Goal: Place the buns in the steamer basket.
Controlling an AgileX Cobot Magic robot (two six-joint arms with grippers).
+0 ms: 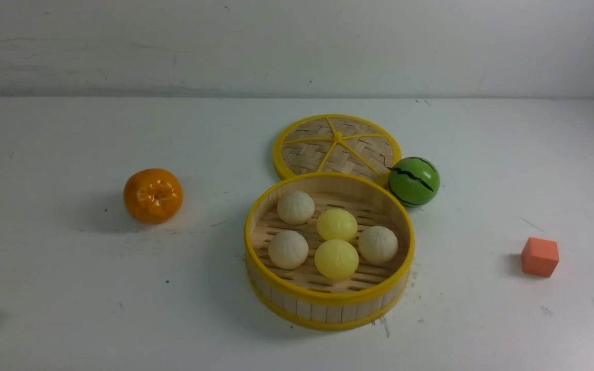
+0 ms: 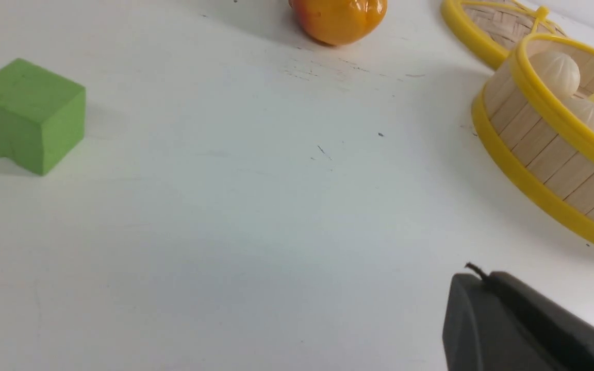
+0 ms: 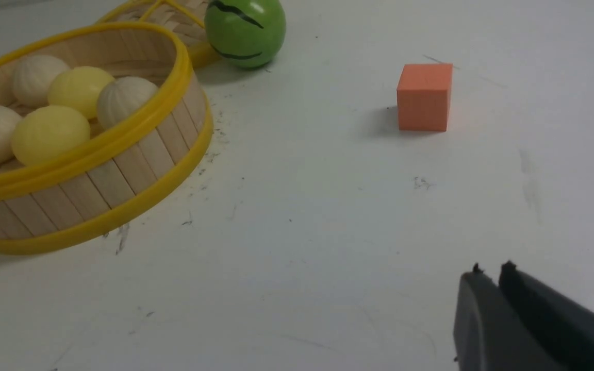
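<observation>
**Front view: five buns seated in the steamer basket**

Reading left to right, we see the orange [image 1: 153, 196] alone on the table [image 1: 70, 288], then the steamer basket [image 1: 328, 305] holding all five buns [image 1: 336, 224], with the woven lid [image 1: 336, 146] behind it. The left claw [image 2: 475, 281] is clenched and empty; the right claw [image 3: 489, 275] shows its tips almost together, grasping nothing. We judge loading complete, so both arms should stay well apart from the rim.

Both wrist views show matte black, smooth, round-cornered fingers [image 2: 488, 314] [image 3: 498, 314] with frayed tips.
</observation>
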